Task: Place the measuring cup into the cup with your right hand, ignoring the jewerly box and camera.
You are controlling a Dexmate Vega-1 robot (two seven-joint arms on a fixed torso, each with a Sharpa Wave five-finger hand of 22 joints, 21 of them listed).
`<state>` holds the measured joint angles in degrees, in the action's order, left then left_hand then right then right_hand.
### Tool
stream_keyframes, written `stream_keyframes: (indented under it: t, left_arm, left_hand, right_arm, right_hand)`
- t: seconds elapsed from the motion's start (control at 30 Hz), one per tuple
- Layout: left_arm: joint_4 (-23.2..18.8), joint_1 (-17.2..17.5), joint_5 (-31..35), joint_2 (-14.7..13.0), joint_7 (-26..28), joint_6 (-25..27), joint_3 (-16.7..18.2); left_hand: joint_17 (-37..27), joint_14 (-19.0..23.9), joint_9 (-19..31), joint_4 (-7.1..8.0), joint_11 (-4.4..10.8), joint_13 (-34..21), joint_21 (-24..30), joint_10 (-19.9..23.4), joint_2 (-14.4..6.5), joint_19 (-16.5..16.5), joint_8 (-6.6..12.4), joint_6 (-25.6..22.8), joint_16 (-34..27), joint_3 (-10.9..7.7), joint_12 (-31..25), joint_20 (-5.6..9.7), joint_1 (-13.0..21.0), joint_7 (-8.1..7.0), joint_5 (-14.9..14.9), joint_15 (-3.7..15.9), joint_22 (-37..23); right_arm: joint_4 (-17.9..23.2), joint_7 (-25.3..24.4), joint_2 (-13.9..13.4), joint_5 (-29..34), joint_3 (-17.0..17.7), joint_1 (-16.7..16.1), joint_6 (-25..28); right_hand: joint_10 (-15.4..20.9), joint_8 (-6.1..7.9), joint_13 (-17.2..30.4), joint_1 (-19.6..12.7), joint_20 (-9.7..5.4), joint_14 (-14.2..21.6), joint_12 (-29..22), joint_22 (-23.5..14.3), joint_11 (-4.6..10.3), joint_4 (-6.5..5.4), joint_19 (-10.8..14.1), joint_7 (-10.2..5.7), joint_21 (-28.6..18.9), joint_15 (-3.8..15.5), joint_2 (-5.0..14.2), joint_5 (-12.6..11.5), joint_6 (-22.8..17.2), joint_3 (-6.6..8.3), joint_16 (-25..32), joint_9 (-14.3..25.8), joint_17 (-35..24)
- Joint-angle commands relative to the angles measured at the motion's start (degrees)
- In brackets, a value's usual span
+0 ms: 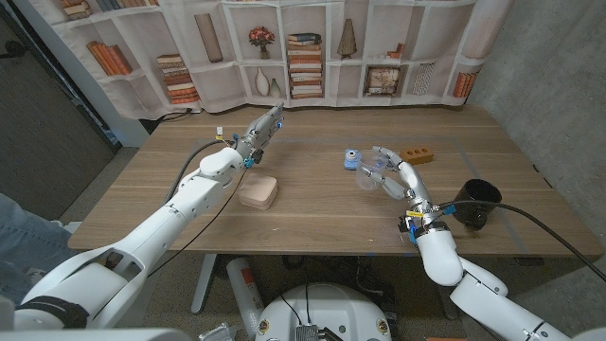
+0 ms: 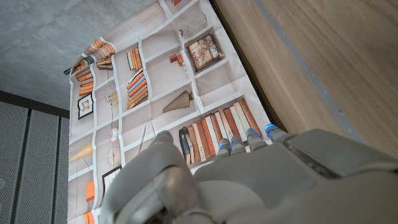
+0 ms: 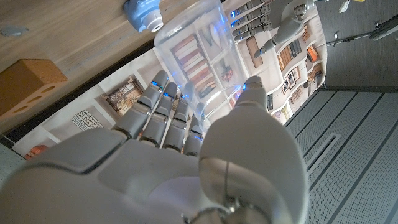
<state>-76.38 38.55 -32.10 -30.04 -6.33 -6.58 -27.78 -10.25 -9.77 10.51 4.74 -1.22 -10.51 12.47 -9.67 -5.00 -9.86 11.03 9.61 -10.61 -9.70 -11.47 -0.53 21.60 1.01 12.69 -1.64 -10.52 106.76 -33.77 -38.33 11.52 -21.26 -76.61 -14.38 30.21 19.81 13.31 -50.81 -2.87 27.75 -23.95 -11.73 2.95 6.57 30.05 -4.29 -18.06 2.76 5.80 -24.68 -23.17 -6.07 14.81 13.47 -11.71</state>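
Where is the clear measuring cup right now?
In the head view, the measuring cup is held in the right hand, just in front of the blue camera.

The left arm reaches from the bottom left corner diagonally over the table, its left hand (image 1: 263, 128) stretched out with the fingers straight and close together, holding nothing. The right arm comes in from the bottom right corner and bends up at the wrist; the right hand (image 1: 386, 169) wraps fingers and thumb around a clear measuring cup (image 3: 198, 53)
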Motion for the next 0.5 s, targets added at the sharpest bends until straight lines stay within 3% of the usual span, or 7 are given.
stream_keyframes:
  t: [0.03,0.5]
  left_arm:
    - [-1.25,0.08,0.16,-0.39,0.41,1.17,-0.22]
    - [-3.4,1.04,0.27,-1.06,1.81,1.76,0.19]
  left_hand:
    - [-0.24,-4.94,0.29,0.12,-0.32,-0.28,-0.28,-1.83,-0.64,-7.29,0.13,0.39,-0.01,0.15,-0.18,-0.3,0.04,-0.13,-0.07,-0.28,-0.12]
    - [-0.24,-4.97,0.3,0.1,-0.33,-0.28,-0.29,-1.85,-0.67,-7.28,0.12,0.45,-0.01,0.19,-0.19,-0.3,0.06,-0.17,-0.09,-0.27,-0.12]
  right_arm:
    - [-0.85,3.08,-1.0,-2.74,1.76,-0.17,-3.59]
    - [0.32,6.6,-2.16,-4.99,4.32,-0.44,-4.71]
  right_hand:
    - [0.26,0.16,0.05,-0.3,-3.15,0.18,0.06,0.02,-0.32,0.09,0.41,-0.18,-0.08,4.2,0.83,0.27,-0.61,0.44,-0.24,0.32,-0.17]
    - [0.9,0.23,-0.01,-0.9,-3.48,0.5,-0.04,0.08,-0.45,0.24,0.71,-0.29,-0.1,4.39,1.3,0.59,-0.88,0.76,-0.38,0.51,-0.15]
